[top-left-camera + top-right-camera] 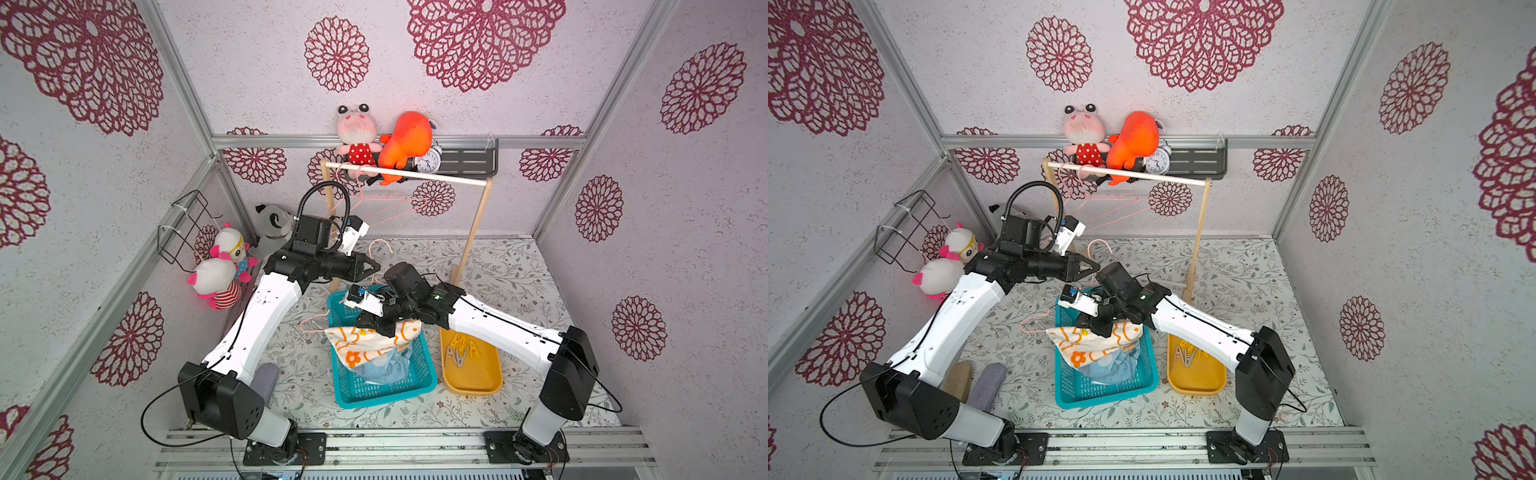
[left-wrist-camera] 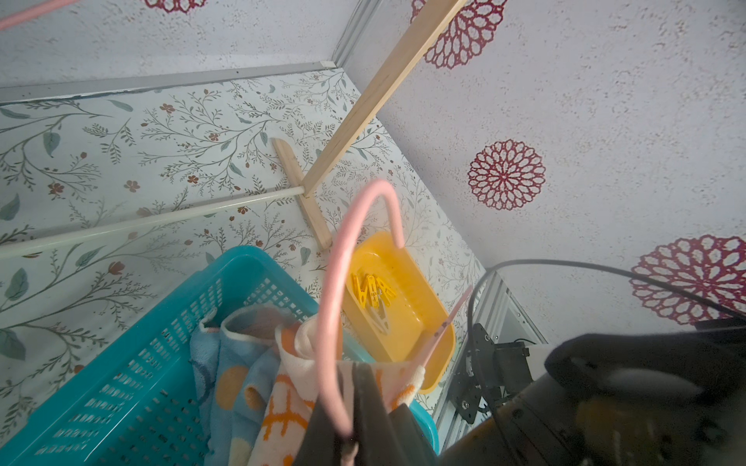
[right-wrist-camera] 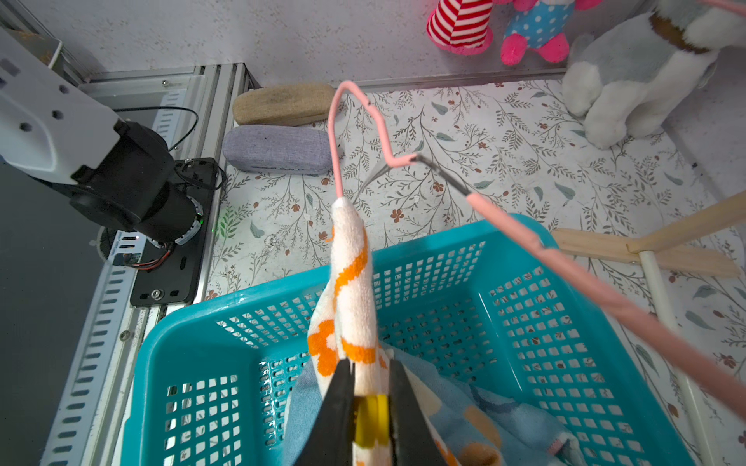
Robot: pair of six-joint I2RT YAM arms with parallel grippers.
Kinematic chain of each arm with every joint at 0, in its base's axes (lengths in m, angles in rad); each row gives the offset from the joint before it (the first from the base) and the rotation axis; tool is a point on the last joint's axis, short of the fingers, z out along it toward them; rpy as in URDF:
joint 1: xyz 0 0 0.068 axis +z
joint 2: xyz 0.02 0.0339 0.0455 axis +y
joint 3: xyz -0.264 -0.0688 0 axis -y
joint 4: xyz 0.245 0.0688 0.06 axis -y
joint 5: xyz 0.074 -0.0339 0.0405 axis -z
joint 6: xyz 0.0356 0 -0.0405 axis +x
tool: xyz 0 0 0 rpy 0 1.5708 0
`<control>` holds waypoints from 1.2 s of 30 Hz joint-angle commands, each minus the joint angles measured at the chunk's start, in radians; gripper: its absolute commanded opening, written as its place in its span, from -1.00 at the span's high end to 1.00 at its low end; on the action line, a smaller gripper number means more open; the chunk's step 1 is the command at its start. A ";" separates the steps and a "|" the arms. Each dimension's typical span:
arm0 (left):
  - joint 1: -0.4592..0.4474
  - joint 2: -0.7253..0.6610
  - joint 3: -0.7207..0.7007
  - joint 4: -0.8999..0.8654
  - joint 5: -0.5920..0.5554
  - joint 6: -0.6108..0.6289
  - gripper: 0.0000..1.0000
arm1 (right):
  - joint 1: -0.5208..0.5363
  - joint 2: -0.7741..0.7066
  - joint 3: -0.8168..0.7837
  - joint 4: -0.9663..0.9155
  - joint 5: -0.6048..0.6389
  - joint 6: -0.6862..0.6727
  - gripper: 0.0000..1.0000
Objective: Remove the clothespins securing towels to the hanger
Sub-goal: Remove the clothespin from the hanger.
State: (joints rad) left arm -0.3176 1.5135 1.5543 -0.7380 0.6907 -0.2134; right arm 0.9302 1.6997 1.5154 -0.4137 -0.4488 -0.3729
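I hold the pink hanger (image 2: 335, 282) clamped in my left gripper (image 1: 372, 266) above the teal basket (image 3: 242, 298). My right gripper (image 3: 371, 365) pinches a yellow clothespin (image 3: 369, 419) on the white-and-orange towel (image 3: 355, 274), which hangs across the basket's middle.

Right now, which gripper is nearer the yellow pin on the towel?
Right. The right gripper has its jaws on both sides of the pin, over the basket. The left gripper holds the hanger below its hook, above the towel.
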 commanded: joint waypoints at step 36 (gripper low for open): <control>0.011 0.008 -0.006 -0.018 -0.053 0.042 1.00 | -0.122 -0.723 -0.495 -0.062 0.422 0.443 0.90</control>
State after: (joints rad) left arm -0.3164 1.5211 1.5501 -0.7475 0.6426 -0.1944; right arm 0.8307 1.0412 1.0637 -0.4458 -0.0940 -0.0616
